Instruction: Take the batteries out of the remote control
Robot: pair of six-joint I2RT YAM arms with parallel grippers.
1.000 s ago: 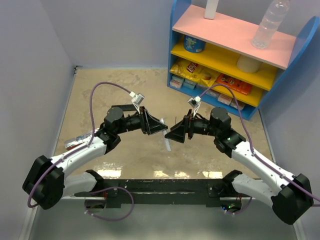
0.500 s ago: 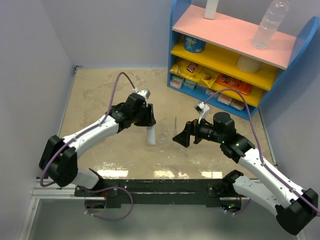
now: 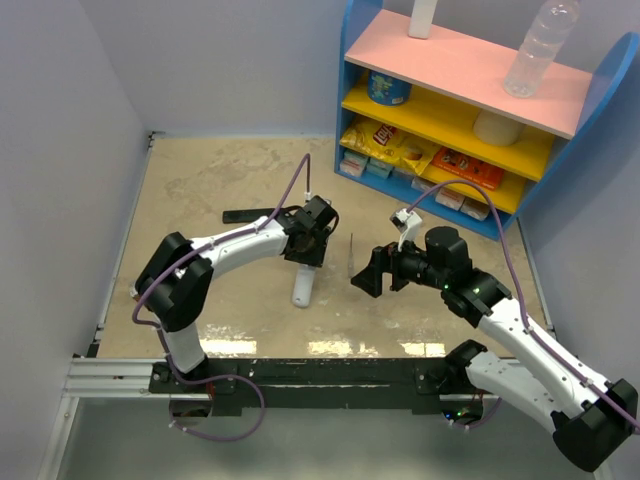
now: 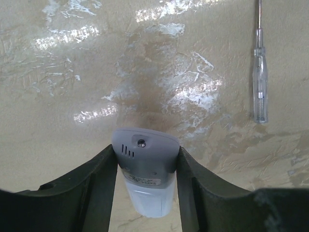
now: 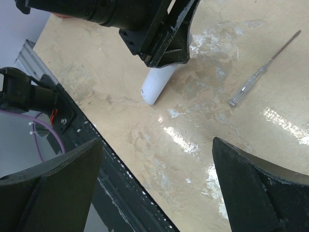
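Towards the far left corner of the table (image 3: 200,170) a flat black bar (image 3: 250,214) lay by itself. Just to its right, near the middle of the table, the left end effector (image 3: 305,262) was clamped on the upper end of a white remote control (image 3: 300,287). One finger pressed each long side, and the free end slanted down towards the near edge. From the left wrist view I saw the grey end cap with its small round window sitting between the fingers (image 4: 99,186). The side holding the batteries was turned away from every view, so I could not tell whether any were inside. A thin screwdriver (image 3: 351,258) with a clear handle lay on the table just right of the remote control, apart from it. Right of that hung the right end effector (image 3: 368,275), its jaws spread wide and holding nothing, pointed at the remote control. A blue shelf (image 3: 348,90) with yellow and pink boards stood at the far right corner.
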